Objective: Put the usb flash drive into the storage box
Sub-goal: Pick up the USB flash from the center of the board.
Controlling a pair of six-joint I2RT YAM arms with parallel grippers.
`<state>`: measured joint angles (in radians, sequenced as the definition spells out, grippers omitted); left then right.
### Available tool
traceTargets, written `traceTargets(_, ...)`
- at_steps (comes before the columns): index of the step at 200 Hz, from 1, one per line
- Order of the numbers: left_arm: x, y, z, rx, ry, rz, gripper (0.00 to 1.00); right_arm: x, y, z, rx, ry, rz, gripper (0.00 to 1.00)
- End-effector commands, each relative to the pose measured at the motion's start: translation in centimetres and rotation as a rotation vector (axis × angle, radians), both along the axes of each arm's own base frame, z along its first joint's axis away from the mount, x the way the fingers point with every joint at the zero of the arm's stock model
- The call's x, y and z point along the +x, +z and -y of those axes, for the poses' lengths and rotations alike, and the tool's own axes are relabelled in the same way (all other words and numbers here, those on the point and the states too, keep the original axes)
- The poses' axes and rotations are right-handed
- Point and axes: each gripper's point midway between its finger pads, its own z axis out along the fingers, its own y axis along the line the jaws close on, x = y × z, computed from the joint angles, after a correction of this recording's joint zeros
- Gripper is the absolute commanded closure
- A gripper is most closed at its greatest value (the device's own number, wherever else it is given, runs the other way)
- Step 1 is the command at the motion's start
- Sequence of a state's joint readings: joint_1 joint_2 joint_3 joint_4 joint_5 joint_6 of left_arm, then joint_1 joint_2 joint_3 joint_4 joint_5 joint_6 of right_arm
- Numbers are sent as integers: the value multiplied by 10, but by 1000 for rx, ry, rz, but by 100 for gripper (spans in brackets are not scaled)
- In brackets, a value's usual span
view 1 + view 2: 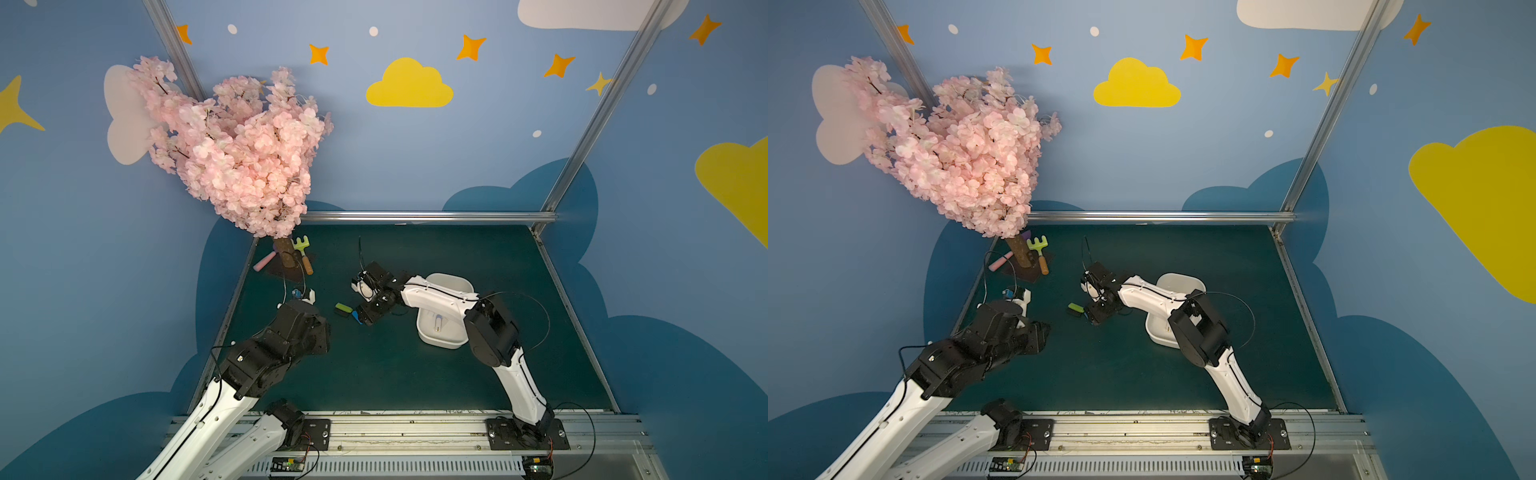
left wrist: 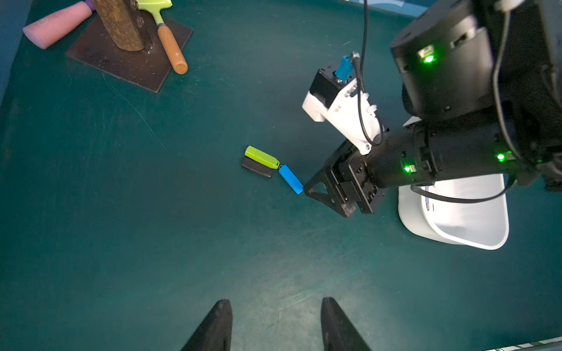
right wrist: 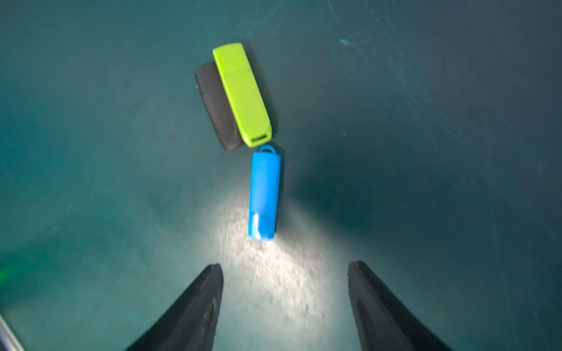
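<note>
blue USB flash drive (image 3: 264,197): is crowded at loop end by green drive (image 3: 242,94) and black drive (image 3: 216,106) | right fingers (image 3: 194,310): held spread, empty | left fingers (image 2: 213,328): held spread, empty

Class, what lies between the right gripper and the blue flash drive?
Only bare mat separates right gripper and blue flash drive, per the right wrist view.

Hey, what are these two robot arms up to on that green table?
The right hand is open and empty, lined up just short of a blue USB flash drive lying on the green mat. A green flash drive and a black flash drive lie side by side just past it. The white storage box sits partly under that arm, with one small white stick already inside. The left hand hangs open over bare mat, holding nothing.
</note>
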<state>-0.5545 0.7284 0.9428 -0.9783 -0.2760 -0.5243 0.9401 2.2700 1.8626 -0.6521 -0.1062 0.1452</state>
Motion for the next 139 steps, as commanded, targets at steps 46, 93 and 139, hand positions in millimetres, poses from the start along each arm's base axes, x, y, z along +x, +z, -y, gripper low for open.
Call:
traceTargets(46, -1, -1, 0, -1, -9, 0, 49, 0, -18, -12, -106, 36, 29, 38)
traceTargets(93, -1, -1, 0, -4, -7, -1, 48, -1, -29, -25, -122, 50, 47, 43)
traceTargets(139, -2, -1, 0, -4, -9, 3, 47, -3, -44, -24, -191, 70, 102, 44)
